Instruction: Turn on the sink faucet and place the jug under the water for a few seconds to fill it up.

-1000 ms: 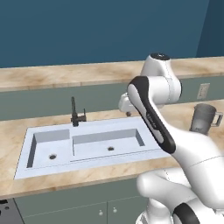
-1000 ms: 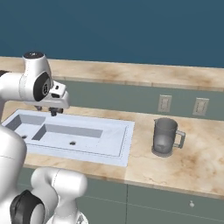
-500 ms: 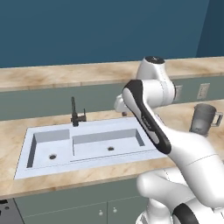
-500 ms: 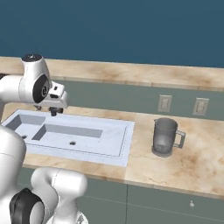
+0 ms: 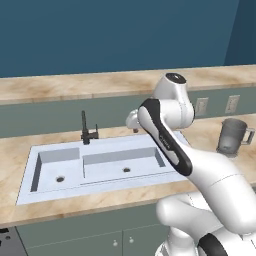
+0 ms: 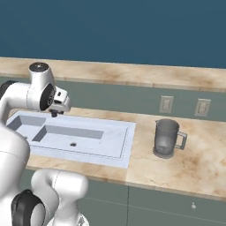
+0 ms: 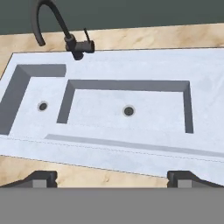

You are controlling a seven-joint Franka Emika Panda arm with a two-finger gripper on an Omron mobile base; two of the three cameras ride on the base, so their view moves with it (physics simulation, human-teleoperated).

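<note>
The dark sink faucet (image 5: 85, 131) stands behind the pale double-basin sink (image 5: 30, 186), its short lever (image 7: 87, 38) sticking up beside the spout (image 7: 48, 13). No water is in view. My gripper (image 7: 113, 178) hovers above the sink's right part, well right of the faucet, open with nothing between its fingertips (image 7: 41, 178). It also shows as a white hand (image 5: 133, 121) over the sink's back rim. The translucent grey jug (image 5: 231, 136) stands upright on the counter far to the right, handle turned right (image 6: 167, 137), away from the gripper (image 6: 54, 113).
A marble counter (image 6: 145, 167) surrounds the sink (image 6: 126, 145), with a raised ledge (image 5: 60, 87) and grey backsplash behind. Two wall outlets (image 6: 166, 104) sit behind the jug. My own arm (image 5: 165, 140) reaches across the sink's right end.
The hand has drifted slightly left and down over the sink, toward the faucet. The jaws have stayed wide. The jug has not moved.
</note>
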